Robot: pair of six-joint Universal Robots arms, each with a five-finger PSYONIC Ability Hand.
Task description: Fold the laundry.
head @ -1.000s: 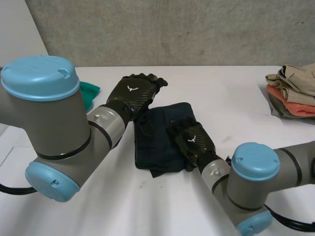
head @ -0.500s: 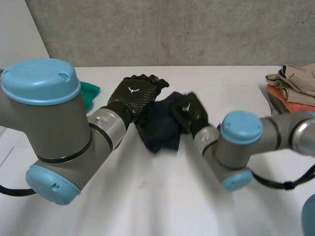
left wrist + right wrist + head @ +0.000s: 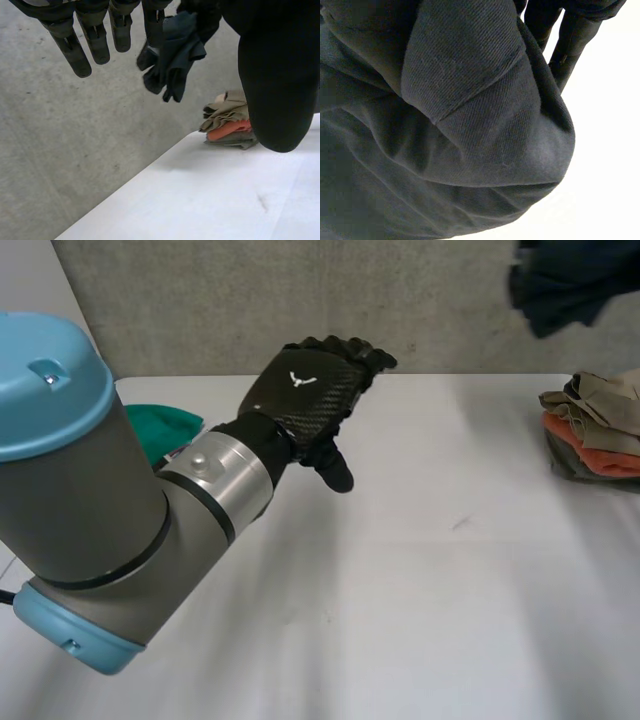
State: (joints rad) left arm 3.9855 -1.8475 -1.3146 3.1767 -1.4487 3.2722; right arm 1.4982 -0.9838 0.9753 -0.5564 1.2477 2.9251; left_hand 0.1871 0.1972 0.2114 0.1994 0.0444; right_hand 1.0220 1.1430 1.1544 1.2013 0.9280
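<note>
The folded dark cloth (image 3: 568,285) has left the table (image 3: 420,570), where it lay a second ago. The right hand (image 3: 561,47) now carries it high in the air, bunched under its palm with the fingers closed on it. The cloth is well beyond the left hand's (image 3: 305,400) fingers (image 3: 70,50), which are straight, apart and hold nothing. This piece looks finished and bound for the pile of folded clothes (image 3: 595,430).

Dark cloth (image 3: 568,285) blurred, cut off at edge; green cloth (image 3: 160,428) apparently mostly hidden behind left arm (image 3: 80,490).
</note>
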